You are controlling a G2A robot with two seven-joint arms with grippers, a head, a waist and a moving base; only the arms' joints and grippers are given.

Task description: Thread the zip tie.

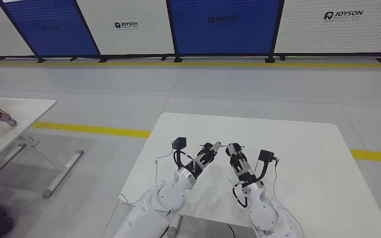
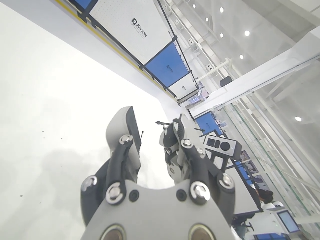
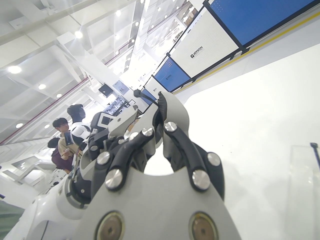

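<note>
A thin black zip tie (image 3: 146, 98) sticks out from between the fingertips of my right gripper (image 3: 160, 106), which is shut on it, head end free. My left gripper (image 2: 155, 119) faces it with its jaws partly open and nothing clamped. A short black tip (image 2: 142, 136) shows beside one of its pads (image 2: 135, 128). Past its other finger the zip tie (image 2: 160, 123) juts from the right gripper (image 2: 168, 138). From above, the left gripper (image 1: 212, 147) and right gripper (image 1: 231, 149) almost meet above the white table (image 1: 297, 160).
A clear plastic holder (image 3: 303, 173) with another black zip tie (image 3: 315, 151) in it stands on the table beside my right arm. Blue and white partition panels (image 1: 226, 27) line the far side of the floor. A second table (image 1: 21, 116) stands at the left.
</note>
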